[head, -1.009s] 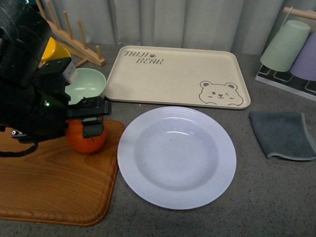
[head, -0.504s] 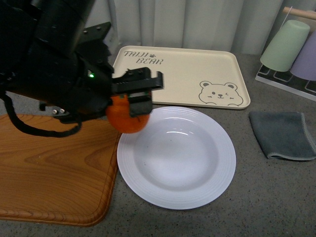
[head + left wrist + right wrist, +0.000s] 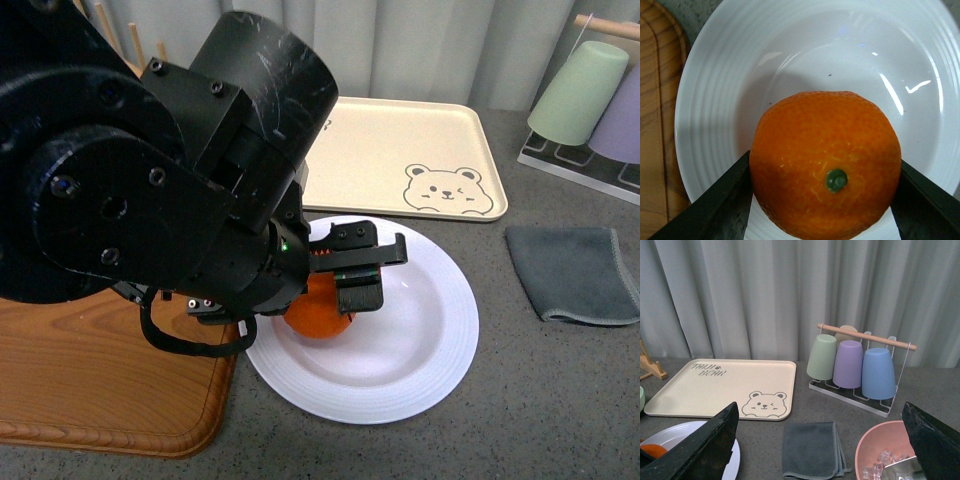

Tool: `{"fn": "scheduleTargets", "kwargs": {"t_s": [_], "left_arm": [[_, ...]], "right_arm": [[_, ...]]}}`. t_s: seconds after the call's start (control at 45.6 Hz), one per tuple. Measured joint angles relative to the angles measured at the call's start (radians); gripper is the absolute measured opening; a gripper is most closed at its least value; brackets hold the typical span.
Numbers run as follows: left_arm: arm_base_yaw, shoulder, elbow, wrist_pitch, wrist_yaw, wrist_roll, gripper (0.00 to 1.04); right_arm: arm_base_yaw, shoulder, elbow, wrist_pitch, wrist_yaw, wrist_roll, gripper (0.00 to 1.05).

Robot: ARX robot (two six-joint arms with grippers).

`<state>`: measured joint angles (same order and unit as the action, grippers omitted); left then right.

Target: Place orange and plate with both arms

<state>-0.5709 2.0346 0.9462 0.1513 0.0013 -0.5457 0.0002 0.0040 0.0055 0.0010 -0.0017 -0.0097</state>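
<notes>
White plate shows bare rim right of the held orange.

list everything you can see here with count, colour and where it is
plate: one, white, middle of the counter
orange: one, bright orange, over the plate's well
tray: one, cream with bear print, behind the plate
cutting board: one, brown wood, left of the plate
cloth: one, dark grey, right of the plate
cups: four, green, purple, blue, beige, upturned on a wire rack, far right
bowl: one, pink, holding clear pieces, near right
wooden peg rack: one, far left
left gripper: black, shut on the orange
right gripper: black, open, holding nothing
</notes>
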Motion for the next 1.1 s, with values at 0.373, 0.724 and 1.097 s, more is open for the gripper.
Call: {"fn": "scheduleTargets", "kwargs": {"t_s": [0.373, 0.724, 1.097], "left_arm": [[-0.002, 0.018, 0.0, 0.009, 0.01, -0.014, 0.82], [0.047, -0.113, -0.021, 0.021, -0.006, -0.013, 0.98], [0.226, -0.464, -0.269, 0.072, -0.079, 0.079, 0.98]], "right_arm": [[0.0, 0.0, 0.0, 0.0, 0.0, 0.0, 0.96], [0.0, 0.0, 0.0, 0.0, 0.0, 0.0, 0.96], [0.0, 0.0, 0.0, 0.0, 0.0, 0.0, 0.96]]}}
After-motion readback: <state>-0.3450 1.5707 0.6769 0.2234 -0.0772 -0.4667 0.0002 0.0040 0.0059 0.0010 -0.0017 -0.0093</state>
